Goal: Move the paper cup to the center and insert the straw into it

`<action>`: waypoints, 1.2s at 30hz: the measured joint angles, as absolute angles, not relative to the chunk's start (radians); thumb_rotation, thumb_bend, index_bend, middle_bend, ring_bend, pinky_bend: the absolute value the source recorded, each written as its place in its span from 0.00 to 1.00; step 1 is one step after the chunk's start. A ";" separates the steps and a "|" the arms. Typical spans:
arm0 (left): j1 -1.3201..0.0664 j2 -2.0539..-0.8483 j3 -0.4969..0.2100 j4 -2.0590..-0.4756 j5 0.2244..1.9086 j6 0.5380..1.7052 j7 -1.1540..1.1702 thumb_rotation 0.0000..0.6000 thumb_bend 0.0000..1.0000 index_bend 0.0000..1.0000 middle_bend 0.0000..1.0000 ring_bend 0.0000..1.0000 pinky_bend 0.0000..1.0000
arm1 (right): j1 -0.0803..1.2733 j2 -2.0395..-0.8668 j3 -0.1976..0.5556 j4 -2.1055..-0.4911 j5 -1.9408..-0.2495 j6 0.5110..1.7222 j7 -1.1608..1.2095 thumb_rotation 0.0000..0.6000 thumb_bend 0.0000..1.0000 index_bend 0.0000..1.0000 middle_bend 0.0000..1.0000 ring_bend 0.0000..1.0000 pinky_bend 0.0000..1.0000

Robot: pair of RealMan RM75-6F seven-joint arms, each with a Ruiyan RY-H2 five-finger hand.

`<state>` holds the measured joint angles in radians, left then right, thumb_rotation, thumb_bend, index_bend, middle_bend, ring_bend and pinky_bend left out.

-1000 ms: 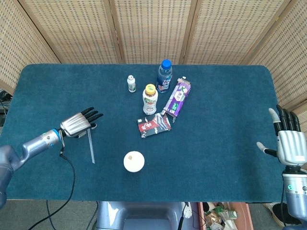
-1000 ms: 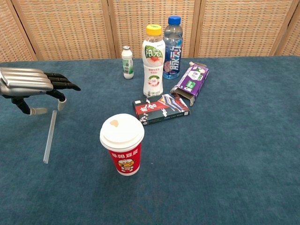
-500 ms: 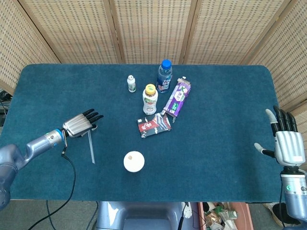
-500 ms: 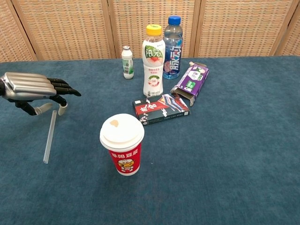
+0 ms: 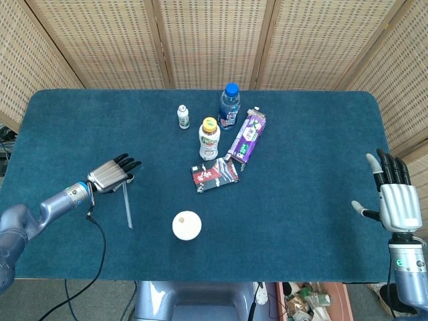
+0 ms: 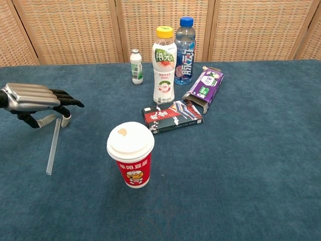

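One blue-carpeted table (image 5: pixel 321 154) stood before wicker screens (image 5: pixel 214 40). The paper cup (image 6: pixel 130 153) sat near the front edge; the straw (image 6: pixel 53 145) lay flat to its left. Left hand (image 6: pixel 35 100) hovered spread at the straw's far end, right hand (image 5: pixel 394 197) spread, empty, at the right edge.

A yellow-capped drink bottle (image 6: pixel 164 65) stands beside a blue-capped water bottle (image 6: pixel 184 44), with a small white bottle (image 6: pixel 136 67) to their left. A purple carton (image 6: pixel 204 89) and a dark box (image 6: pixel 173 116) lie flat on the blue table (image 6: pixel 251 150).

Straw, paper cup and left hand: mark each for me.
straw (image 6: pixel 53 145), chest view, middle of its length.
paper cup (image 6: pixel 130 140), chest view, white lid top.
left hand (image 5: pixel 110 174), head view, metal back.
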<state>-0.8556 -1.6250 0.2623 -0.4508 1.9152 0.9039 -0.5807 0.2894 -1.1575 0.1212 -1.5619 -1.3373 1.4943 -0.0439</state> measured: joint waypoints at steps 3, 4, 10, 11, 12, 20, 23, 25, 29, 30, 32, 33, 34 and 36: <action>-0.855 -1.603 0.266 -0.471 1.906 0.901 -0.573 1.00 0.78 0.47 0.00 0.00 0.00 | 0.287 -1.159 0.125 -1.564 -1.342 1.493 -0.046 1.00 0.00 0.00 0.00 0.00 0.00; -0.854 -1.595 0.268 -0.477 1.904 0.898 -0.570 1.00 0.79 0.48 0.00 0.00 0.00 | 0.287 -1.160 0.125 -1.565 -1.344 1.492 -0.046 1.00 0.00 0.00 0.00 0.00 0.00; -0.846 -1.537 0.278 -0.552 1.879 0.852 -0.540 1.00 0.79 0.50 0.00 0.00 0.00 | 0.282 -1.160 0.130 -1.570 -1.356 1.486 -0.043 1.00 0.00 0.00 0.00 0.00 0.00; -0.843 -1.521 0.279 -0.576 1.872 0.845 -0.532 1.00 0.79 0.50 0.00 0.00 0.00 | 0.281 -1.161 0.131 -1.571 -1.358 1.486 -0.043 1.00 0.00 0.00 0.00 0.00 0.00; -0.841 -1.509 0.280 -0.594 1.866 0.841 -0.526 1.00 0.79 0.50 0.00 0.00 0.00 | 0.279 -1.160 0.132 -1.573 -1.362 1.487 -0.042 1.00 0.00 0.00 0.00 0.00 0.00; -0.815 -1.391 0.294 -0.774 1.823 0.802 -0.460 1.00 0.79 0.50 0.00 0.00 0.00 | 0.272 -1.158 0.138 -1.576 -1.375 1.486 -0.040 1.00 0.00 0.00 0.00 0.00 0.00; -0.803 -1.349 0.292 -0.839 1.803 0.804 -0.424 1.00 0.75 0.44 0.00 0.00 0.00 | 0.270 -1.157 0.140 -1.577 -1.380 1.484 -0.038 1.00 0.00 0.00 0.00 0.00 0.00; -0.794 -1.333 0.285 -0.861 1.793 0.822 -0.410 1.00 0.59 0.33 0.00 0.00 0.00 | 0.269 -1.156 0.142 -1.578 -1.383 1.484 -0.037 1.00 0.00 0.00 0.00 0.00 0.00; -0.767 -1.318 0.271 -0.866 1.787 0.913 -0.398 1.00 0.39 0.24 0.00 0.00 0.00 | 0.265 -1.155 0.144 -1.580 -1.387 1.484 -0.034 1.00 0.00 0.00 0.00 0.00 0.00; -0.761 -1.317 0.270 -0.861 1.789 0.938 -0.397 1.00 0.39 0.24 0.00 0.00 0.00 | 0.264 -1.154 0.145 -1.581 -1.388 1.484 -0.034 1.00 0.00 0.00 0.00 0.00 0.00; -0.746 -1.317 0.270 -0.839 1.796 0.984 -0.399 1.00 0.38 0.24 0.00 0.00 0.00 | 0.263 -1.154 0.146 -1.582 -1.391 1.483 -0.033 1.00 0.00 0.00 0.00 0.00 0.00; -0.742 -1.319 0.271 -0.827 1.799 0.994 -0.401 1.00 0.38 0.25 0.00 0.00 0.00 | 0.262 -1.154 0.146 -1.584 -1.392 1.483 -0.033 1.00 0.00 0.00 0.00 0.00 0.00; -0.738 -1.325 0.272 -0.809 1.802 0.998 -0.405 1.00 0.37 0.25 0.00 0.00 0.00 | 0.261 -1.154 0.147 -1.585 -1.394 1.483 -0.033 1.00 0.00 0.00 0.00 0.00 0.00; -0.733 -1.338 0.273 -0.783 1.806 1.000 -0.414 1.00 0.36 0.26 0.00 0.00 0.00 | 0.259 -1.153 0.148 -1.586 -1.396 1.484 -0.033 1.00 0.00 0.00 0.00 0.00 0.00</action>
<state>-0.7332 -1.3384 0.2734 -0.7835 1.8062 0.9997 -0.4140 0.2589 -1.1530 0.1481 -1.5865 -1.3960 1.4838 -0.0331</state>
